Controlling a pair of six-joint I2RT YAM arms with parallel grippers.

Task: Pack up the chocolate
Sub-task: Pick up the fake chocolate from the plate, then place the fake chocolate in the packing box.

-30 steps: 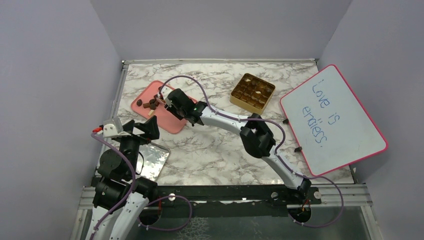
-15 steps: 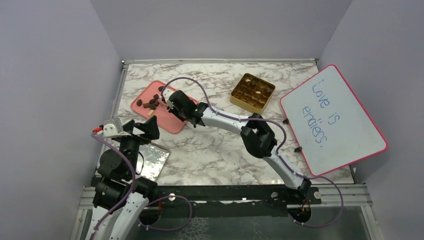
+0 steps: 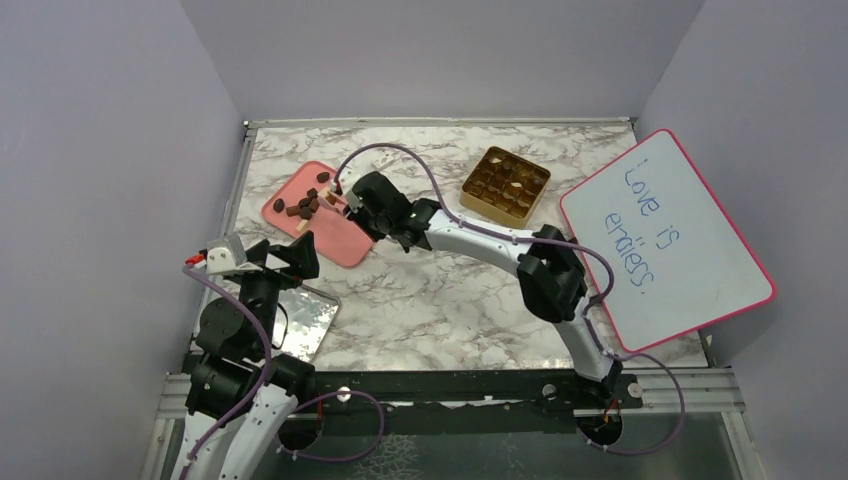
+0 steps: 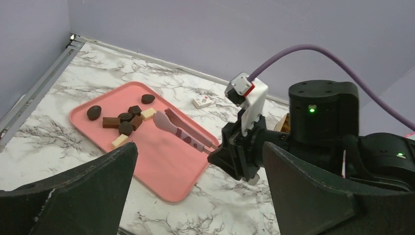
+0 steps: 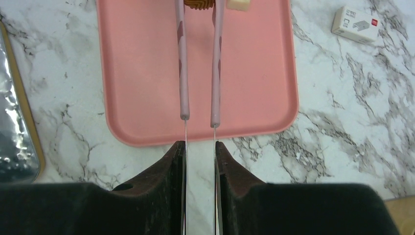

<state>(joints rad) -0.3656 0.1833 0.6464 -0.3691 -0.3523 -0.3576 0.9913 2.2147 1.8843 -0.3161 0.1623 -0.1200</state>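
The chocolate pieces, mostly dark brown with a few cream, lie clustered at the far left of a pink tray; they also show in the left wrist view. My right gripper is shut on pink tweezers that reach over the tray. A ridged tan piece sits between the tweezers' tips at the frame's top edge, with a cream piece beside it. The gold gridded box stands at the back right, most cells empty. My left gripper is open and empty near the tray's front corner.
A silver foil lid lies at the front left under the left arm. A small white box lies right of the tray. A pink-framed whiteboard with writing fills the right side. Walls close in the sides and back.
My right gripper has risen and shifted slightly right, the tweezers still reaching toward the chocolate cluster. The left arm has not moved.
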